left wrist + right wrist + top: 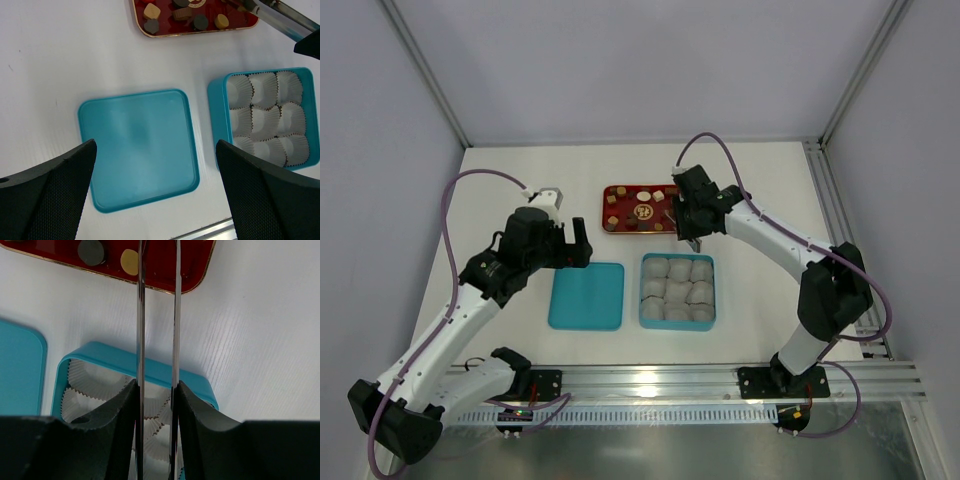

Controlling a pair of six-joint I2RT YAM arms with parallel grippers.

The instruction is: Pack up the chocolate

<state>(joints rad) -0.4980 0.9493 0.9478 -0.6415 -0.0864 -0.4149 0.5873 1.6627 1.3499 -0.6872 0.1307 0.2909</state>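
Note:
Several small tan and dark brown chocolates (612,222) lie on the red tray (605,210) at the back. They also show in the left wrist view (151,11) and the right wrist view (90,250). My right gripper (692,225) (156,390) is shut on thin metal tongs (140,315), which reach over the tray's right end (280,20). The tong tips run out of view, so I cannot tell whether they hold a piece. My left gripper (575,245) (155,145) is open and empty, above the teal lid (137,150).
A teal box (645,262) (216,100) (110,352) filled with crinkled white paper cups (265,120) sits in front of the tray. Its flat lid (586,296) lies to the left of it. A metal rail (720,375) runs along the near table edge.

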